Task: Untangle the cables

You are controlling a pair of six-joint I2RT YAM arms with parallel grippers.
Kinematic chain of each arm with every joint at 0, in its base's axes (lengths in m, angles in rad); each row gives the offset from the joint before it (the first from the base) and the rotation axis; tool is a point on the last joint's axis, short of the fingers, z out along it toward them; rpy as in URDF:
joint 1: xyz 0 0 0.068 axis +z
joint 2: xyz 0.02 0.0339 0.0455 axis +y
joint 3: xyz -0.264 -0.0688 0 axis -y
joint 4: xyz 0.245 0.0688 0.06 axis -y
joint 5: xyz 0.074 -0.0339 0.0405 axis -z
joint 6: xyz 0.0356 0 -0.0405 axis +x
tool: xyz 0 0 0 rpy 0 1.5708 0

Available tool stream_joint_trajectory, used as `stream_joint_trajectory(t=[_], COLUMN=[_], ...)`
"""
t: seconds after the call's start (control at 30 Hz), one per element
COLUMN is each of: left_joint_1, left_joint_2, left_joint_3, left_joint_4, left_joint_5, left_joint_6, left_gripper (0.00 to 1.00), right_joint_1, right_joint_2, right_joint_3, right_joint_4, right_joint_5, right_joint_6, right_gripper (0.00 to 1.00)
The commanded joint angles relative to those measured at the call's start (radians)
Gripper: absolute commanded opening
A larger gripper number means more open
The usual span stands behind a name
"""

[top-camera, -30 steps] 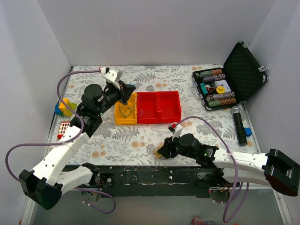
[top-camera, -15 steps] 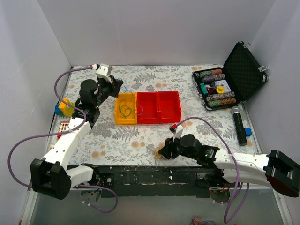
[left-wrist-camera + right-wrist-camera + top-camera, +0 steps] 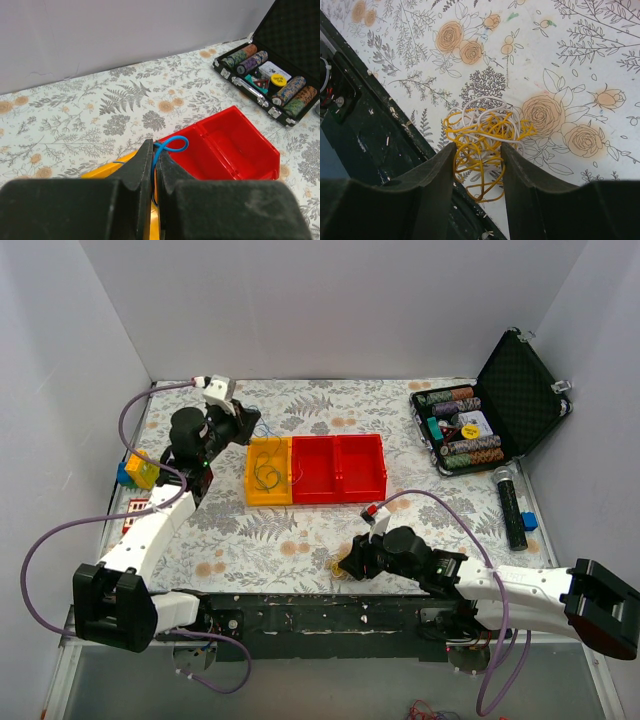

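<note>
My left gripper [image 3: 246, 426] is shut on a thin blue cable [image 3: 173, 145], held up behind the left end of the yellow bin [image 3: 250, 496]. The cable loops out past the fingertips and hangs down toward the bin. Thin green cables [image 3: 265, 473] lie coiled inside the yellow bin. My right gripper [image 3: 479, 149] is open and low on the table's near edge, with its fingers on either side of a small tangled clump of yellow and white cables [image 3: 482, 131]. The clump also shows in the top view [image 3: 338, 568], beside my right gripper [image 3: 349, 564].
A red two-part bin [image 3: 338, 496] adjoins the yellow one. An open black case of poker chips [image 3: 460, 430] stands at the back right. A black cylinder [image 3: 512, 508] and a blue block [image 3: 529, 522] lie at the right. Toy blocks [image 3: 138, 470] sit at the left edge.
My left gripper has drawn back and to the left from over the yellow bin, with the blue cable in it. My right gripper has stayed where it was, at the clump.
</note>
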Motion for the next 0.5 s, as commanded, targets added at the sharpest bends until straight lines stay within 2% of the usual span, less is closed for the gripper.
stream_joint_trajectory(t=[0.0,0.17,0.47], left_joint_1=[0.040,0.041,0.040], left_joint_2=[-0.014,-0.018,-0.038], left_joint_3=[0.092,0.133,0.032], left_joint_4=[0.043,0.030,0.011], left_joint_5=[0.082,0.148,0.148], left_joint_6=[-0.036,-0.070,-0.036], left_gripper=[0.00,0.00,0.00], right_joint_1=[0.008,0.009,0.008], right_joint_2=[0.008,0.027,0.032], right_joint_3=[-0.008,-0.002,-0.002], right_joint_4=[0.019,0.030,0.033], right_joint_5=[0.004,0.001,-0.010], right_joint_6=[0.011,0.010,0.013], right_gripper=[0.48,0.48,0.47])
